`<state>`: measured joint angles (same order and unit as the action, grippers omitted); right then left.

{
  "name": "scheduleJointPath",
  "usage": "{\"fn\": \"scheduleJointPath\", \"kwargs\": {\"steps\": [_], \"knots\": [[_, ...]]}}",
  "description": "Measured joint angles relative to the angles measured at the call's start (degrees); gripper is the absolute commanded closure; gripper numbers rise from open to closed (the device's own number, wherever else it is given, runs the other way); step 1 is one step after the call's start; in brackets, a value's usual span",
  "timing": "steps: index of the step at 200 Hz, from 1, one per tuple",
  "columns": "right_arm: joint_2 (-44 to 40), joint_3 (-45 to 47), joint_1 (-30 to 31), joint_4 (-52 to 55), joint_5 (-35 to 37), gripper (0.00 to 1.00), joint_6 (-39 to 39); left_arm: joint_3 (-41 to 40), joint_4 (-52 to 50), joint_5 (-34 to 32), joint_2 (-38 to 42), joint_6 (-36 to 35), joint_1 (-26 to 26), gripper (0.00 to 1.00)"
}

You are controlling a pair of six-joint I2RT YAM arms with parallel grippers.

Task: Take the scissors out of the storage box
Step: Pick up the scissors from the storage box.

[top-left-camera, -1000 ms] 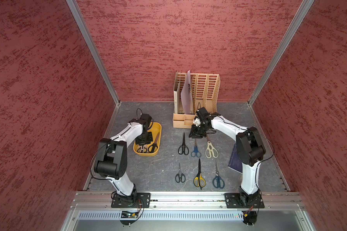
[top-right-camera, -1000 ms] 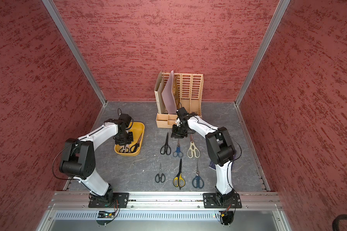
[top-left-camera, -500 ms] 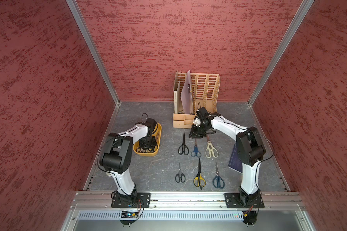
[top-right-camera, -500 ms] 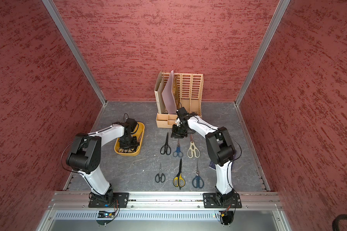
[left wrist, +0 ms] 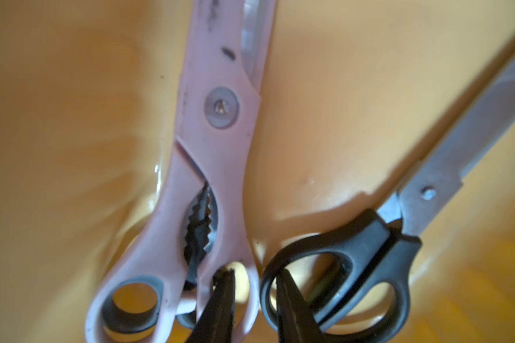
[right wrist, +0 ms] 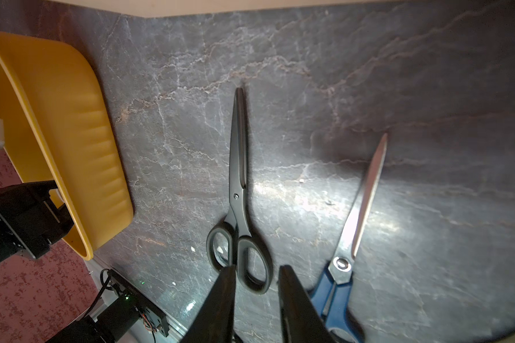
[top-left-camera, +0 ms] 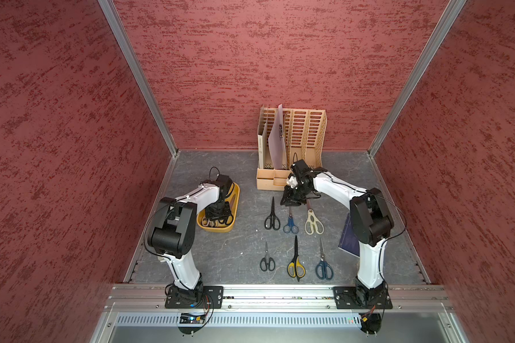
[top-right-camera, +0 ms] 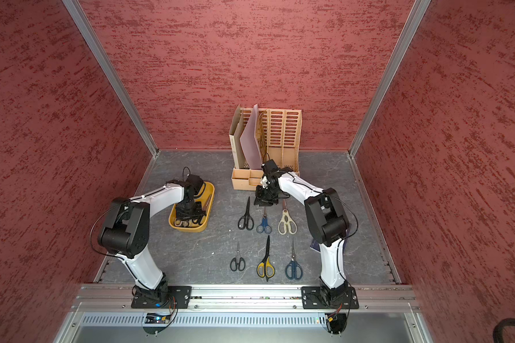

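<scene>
A lab test booth: red textured walls [top-left-camera: 280,59] and aluminium rail [top-left-camera: 280,292].

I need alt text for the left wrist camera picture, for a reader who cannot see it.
The left gripper, its two black fingers slightly apart, points at the adjoining handle loops of pale pinkish plastic shears and black-handled steel scissors. Both pairs lie side by side in a mustard-yellow plastic tray.

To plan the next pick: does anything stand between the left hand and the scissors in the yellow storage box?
Nothing visible. The left hand is down inside the storage box, its fingertips at the handle loops of the pale shears and the black-handled scissors, with nothing lying over them.
</scene>
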<state>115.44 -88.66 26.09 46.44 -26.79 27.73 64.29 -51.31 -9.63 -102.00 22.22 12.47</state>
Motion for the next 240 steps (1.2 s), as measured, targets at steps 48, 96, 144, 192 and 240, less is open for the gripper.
{"fn": "scheduleJointPath", "kwargs": {"steps": [48,96,144,192,240], "knots": [[0.1,0.0,0.0,1.2,0.0,0.71,-0.9,0.0,1.9,1.1,-0.4,-1.1,-0.4,0.69],[0.2,0.0,0.0,2.0,0.1,0.71,-1.2,1.2,1.6,3.8,-2.3,-1.0,-0.5,0.67],[0.2,0.0,0.0,2.3,0.4,0.71,-1.2,3.8,0.2,4.9,-2.4,-0.7,-0.7,0.67],[0.2,0.0,0.0,2.3,0.4,0.71,-1.2,4.9,0.7,5.6,-3.1,-1.0,-0.6,0.67],[0.2,0.0,0.0,2.3,0.4,0.71,-1.2,3.1,2.4,5.9,-3.7,-0.4,-0.6,0.79]]}}
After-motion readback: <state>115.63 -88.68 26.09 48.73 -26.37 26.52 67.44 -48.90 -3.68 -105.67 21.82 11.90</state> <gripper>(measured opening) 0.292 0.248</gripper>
